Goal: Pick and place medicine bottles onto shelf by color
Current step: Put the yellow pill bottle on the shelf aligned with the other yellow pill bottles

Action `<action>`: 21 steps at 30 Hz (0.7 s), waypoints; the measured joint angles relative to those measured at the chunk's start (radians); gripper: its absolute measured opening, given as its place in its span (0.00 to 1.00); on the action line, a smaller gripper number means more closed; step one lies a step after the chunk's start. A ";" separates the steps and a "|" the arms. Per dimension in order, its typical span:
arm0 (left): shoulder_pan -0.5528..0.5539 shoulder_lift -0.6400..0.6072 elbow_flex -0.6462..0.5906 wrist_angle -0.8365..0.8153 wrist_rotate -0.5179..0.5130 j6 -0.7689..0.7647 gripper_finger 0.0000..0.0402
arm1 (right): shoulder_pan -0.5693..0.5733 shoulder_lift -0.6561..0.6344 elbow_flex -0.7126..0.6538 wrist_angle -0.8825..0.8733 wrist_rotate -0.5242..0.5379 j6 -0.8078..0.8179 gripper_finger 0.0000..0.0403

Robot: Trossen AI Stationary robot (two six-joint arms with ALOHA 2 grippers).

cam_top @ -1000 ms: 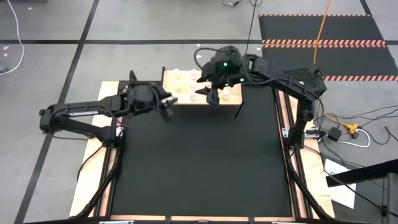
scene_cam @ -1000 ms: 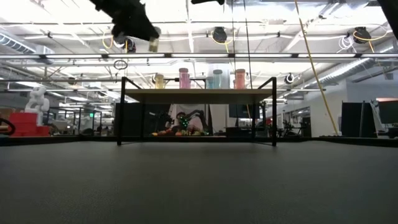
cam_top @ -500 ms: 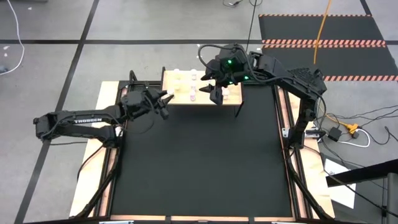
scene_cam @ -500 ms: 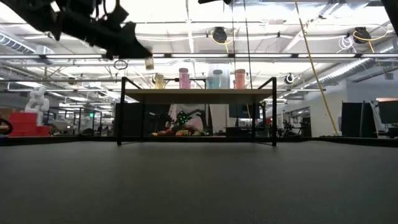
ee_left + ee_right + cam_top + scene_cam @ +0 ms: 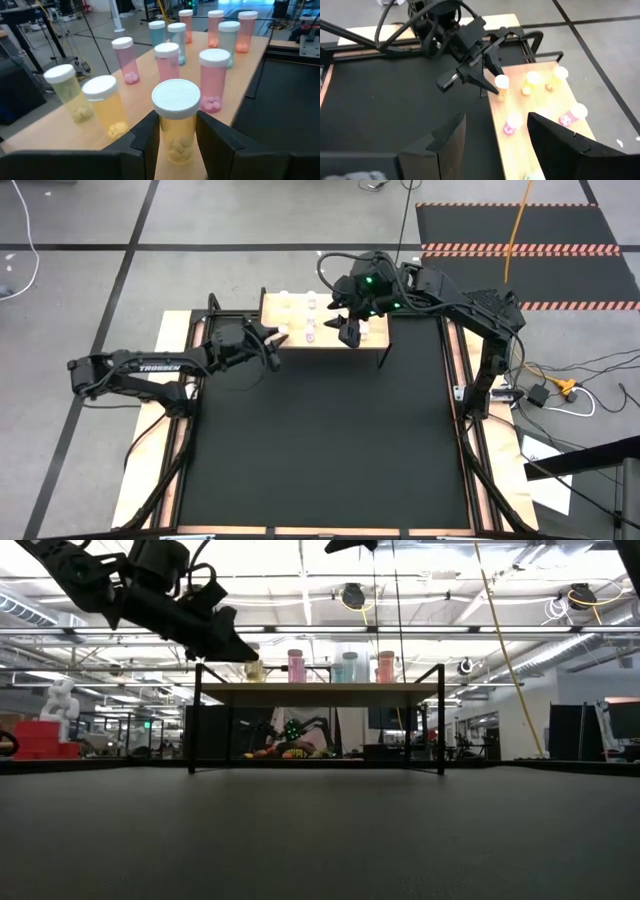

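My left gripper [image 5: 176,135] is shut on a yellow medicine bottle [image 5: 176,100] with a white cap, at the near left corner of the light-wood shelf [image 5: 60,140]. It also shows in the high view [image 5: 272,340]. Several more bottles stand upright on the shelf: two yellow ones [image 5: 107,107] at the left, pink ones [image 5: 215,80] in the middle, and blue-green ones [image 5: 177,42] farther back. My right gripper [image 5: 345,328] hangs open and empty above the shelf's right half [image 5: 540,107]. My left gripper pinches the yellow bottle's body [image 5: 175,132] just below the cap, one finger [image 5: 147,135] on each side. The fingers come from the table's left, slanting a little down. The bottle stands upright over the shelf's corner. Whether its bottom rests on the wood I cannot tell.
The shelf stands on thin black legs [image 5: 195,720] at the table's far edge, and its near edge drops to the black mat [image 5: 320,440]. The two nearest yellow bottles stand close beside the held one. Wooden strips [image 5: 175,430] line the table's sides.
My left gripper has come down from high above the table to the level of the shelf top, carrying the yellow bottle upright, and has moved a little toward the shelf's near left corner.
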 joint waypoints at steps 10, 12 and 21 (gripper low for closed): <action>0.036 0.000 0.000 -0.026 0.000 0.000 0.30 | -0.005 -0.001 0.000 -0.009 0.021 0.004 0.52; 0.042 0.000 0.000 -0.032 0.006 -0.006 0.30 | -0.005 -0.001 0.000 -0.008 0.021 0.008 0.52; 0.048 0.000 0.000 -0.031 0.037 -0.049 0.30 | -0.006 -0.001 0.000 -0.001 0.022 0.012 0.52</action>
